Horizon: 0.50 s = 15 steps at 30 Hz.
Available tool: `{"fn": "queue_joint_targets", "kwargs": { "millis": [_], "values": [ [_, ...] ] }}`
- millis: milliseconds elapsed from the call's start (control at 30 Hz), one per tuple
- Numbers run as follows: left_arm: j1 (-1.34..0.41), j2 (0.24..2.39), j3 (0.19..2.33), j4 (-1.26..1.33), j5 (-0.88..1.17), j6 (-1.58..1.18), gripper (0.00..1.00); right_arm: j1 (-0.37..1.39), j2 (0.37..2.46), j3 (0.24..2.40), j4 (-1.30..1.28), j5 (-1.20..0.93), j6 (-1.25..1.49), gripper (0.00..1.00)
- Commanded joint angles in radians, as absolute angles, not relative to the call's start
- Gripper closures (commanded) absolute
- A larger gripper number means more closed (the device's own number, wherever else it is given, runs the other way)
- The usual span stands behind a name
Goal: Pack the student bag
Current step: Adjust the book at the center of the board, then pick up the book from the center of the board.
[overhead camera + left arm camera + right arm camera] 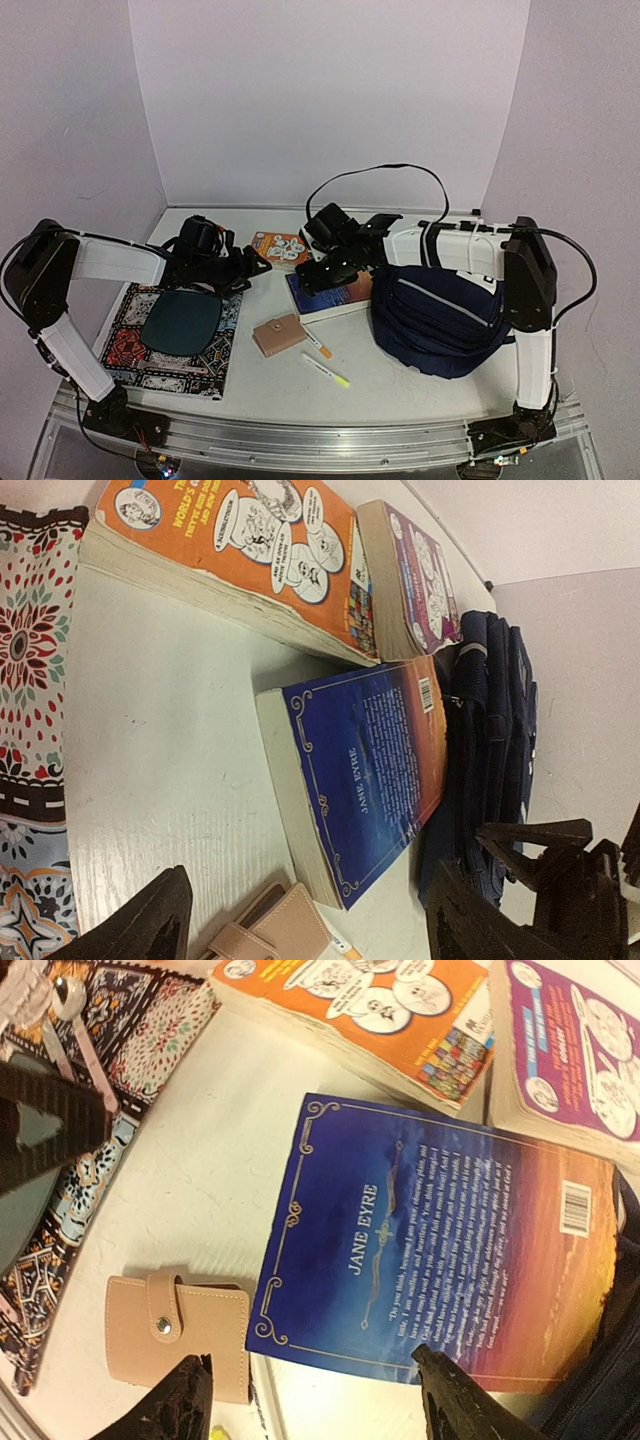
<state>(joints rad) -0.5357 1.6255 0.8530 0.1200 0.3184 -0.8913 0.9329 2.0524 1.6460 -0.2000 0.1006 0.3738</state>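
Clock read from table centre in the overhead view, 12 at the back wall. Near edge, 6 o'clock: a thin white pen with a yellow tip lies flat, and just beyond it is a shorter white pen with an orange tip. At 8 o'clock is a large flat cloth placemat with a red-and-black pattern, with a dark teal oval disc resting on it. Just short of centre lies a tan snap-closure wallet, shut, just beside the orange-tipped pen. The student bag, a navy-blue fabric backpack with a light-grey stripe, lies slumped at 3 to 4 o'clock. At centre is a blue paperback titled Jane Eyre, back cover up, its 3 o'clock end against the bag. The right gripper hovers over this book, fingers spread wide, nothing held. The left gripper sits at 10 o'clock, aimed toward 3, fingers likewise wide apart and empty. At 12 o'clock is an orange cartoon-cover paperback. A purple cartoon-cover paperback lies beside it on the bag side.
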Motion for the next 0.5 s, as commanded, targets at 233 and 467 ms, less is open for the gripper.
{"fn": "queue_joint_targets", "kwargs": {
  "millis": [233,467],
  "values": [
    [-0.523,1.519,0.824,0.084,0.287,-0.886,0.16,0.978,2.25,1.87,-0.374,0.218,0.241,0.27],
    [-0.521,1.507,0.823,0.051,0.282,-0.873,0.16,0.981,2.351,1.941,-0.419,0.273,0.233,0.32]
  ]
}}
